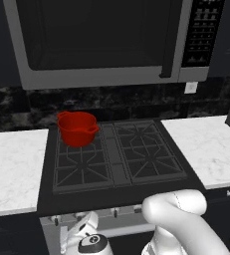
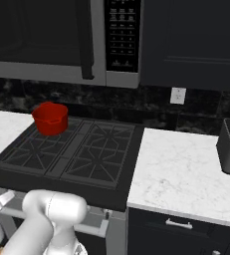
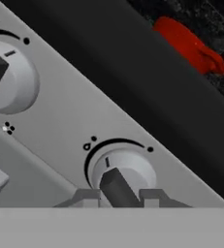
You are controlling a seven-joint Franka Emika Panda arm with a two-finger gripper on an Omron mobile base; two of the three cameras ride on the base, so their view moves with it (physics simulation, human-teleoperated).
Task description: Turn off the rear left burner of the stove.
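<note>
Gripping a stove [image 1: 116,199] knob [image 3: 120,177], our tool [image 3: 117,197] pinches its dark ridge; a red pot [image 1: 77,128] sits on the rear left burner [image 1: 79,134]. We read no legible writing.

Two rear base views sharing the stove [image 1: 116,154]; hand view close on its knobs [image 3: 120,172].

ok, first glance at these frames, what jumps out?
The red pot on the back-left grate of the black stove, under the big steel microwave, catches the eye first. Next, in the hand view, the gripper is closed on the dark bar of a silver knob on the stove's front panel. A second knob sits further along that panel.
</note>
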